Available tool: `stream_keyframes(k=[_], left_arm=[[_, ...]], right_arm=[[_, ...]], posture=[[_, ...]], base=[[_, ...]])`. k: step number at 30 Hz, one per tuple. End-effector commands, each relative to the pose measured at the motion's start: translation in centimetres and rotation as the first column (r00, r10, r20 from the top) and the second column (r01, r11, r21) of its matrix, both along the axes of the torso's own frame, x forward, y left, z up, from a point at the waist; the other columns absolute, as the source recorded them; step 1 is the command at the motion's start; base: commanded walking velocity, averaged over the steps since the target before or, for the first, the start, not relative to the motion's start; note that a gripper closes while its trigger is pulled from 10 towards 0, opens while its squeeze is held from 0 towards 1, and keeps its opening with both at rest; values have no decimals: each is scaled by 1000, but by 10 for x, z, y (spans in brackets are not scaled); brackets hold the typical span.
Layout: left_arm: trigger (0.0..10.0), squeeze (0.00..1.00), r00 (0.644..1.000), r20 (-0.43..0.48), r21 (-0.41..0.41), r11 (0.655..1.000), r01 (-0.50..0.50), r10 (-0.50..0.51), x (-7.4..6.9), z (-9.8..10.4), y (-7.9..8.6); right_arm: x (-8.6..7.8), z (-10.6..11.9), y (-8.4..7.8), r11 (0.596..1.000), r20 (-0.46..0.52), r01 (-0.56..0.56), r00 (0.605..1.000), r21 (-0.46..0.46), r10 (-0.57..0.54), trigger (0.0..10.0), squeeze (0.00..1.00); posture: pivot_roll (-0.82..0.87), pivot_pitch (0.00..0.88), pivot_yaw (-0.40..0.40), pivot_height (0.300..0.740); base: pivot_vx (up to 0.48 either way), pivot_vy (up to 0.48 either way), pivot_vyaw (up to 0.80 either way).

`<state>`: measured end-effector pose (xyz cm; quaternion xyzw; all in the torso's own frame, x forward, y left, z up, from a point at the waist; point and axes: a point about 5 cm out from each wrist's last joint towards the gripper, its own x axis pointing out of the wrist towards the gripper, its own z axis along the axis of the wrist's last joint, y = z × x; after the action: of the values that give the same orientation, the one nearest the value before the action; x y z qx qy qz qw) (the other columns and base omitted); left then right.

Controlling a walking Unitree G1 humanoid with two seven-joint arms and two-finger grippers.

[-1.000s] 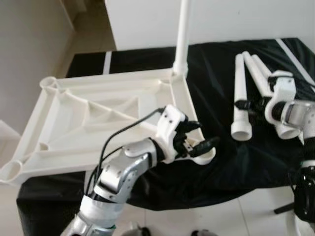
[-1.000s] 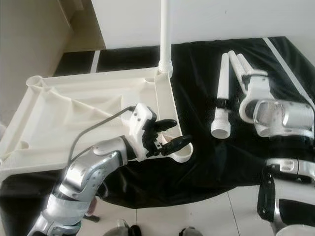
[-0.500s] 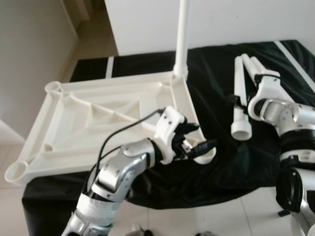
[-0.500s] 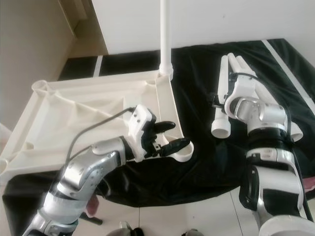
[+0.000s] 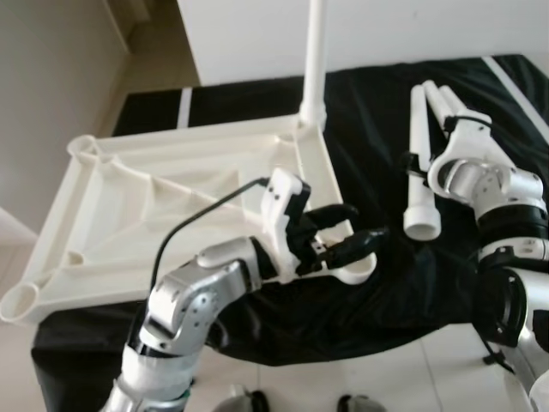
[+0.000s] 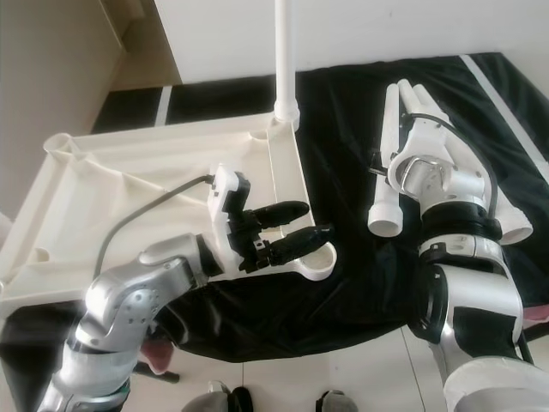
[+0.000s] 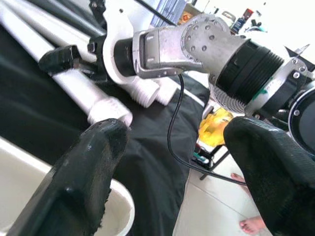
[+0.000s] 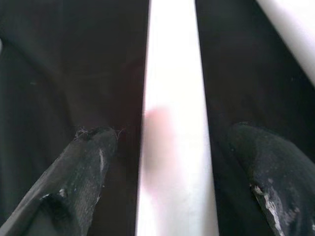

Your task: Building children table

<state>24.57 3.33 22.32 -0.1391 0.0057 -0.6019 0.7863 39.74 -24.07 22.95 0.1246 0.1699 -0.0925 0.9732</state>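
The white table top lies upside down on a black cloth. One white leg stands upright in its far right corner socket. My left gripper hovers open just above the near right corner socket, with nothing between its fingers. Three loose white legs lie side by side on the cloth to the right. My right gripper reaches down over the leftmost of them, open, one finger on each side of the leg, with a gap at both sides.
The black cloth hangs over the table's front edge, with pale floor tiles below. A white wall stands behind the table. In the left wrist view a person's bare foot is on the floor near a yellow object.
My right arm has swung inward and turned so that its gripper now straddles the leftmost loose leg. My left gripper has risen slightly over the corner socket. The camera has shifted a little.
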Motion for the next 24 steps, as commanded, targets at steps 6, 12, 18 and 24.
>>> stream_keyframes(k=[6, 12, 18, 24], left_arm=[[10000, 0, 999, -35, -8, 1000, 5, -5, -8, 2, 1], [10000, 0, 998, -60, -20, 1000, 1, -2, -11, 3, 2], [10000, 0, 998, -69, -19, 1000, 0, -1, -11, 4, 2], [10000, 0, 998, -67, -15, 1000, -8, 7, -9, 5, 3]], right_arm=[[0, -16, 7, 999, -109, 12, 994, 30, -8, 10000, 0], [-3, -32, 14, 999, -185, -13, 983, 31, 19, 0, 0], [-2, -31, 16, 999, -199, -29, 979, 34, 35, 0, 0], [-2, -31, 18, 998, -203, -51, 977, 48, 60, 0, 0]], posture=[[-15, 261, 88, 740], [-14, 259, 85, 740], [-19, 258, 86, 740], [-21, 249, 84, 740]], base=[[0, 0, 0], [0, 0, 0], [0, 0, 0], [0, 0, 0]])
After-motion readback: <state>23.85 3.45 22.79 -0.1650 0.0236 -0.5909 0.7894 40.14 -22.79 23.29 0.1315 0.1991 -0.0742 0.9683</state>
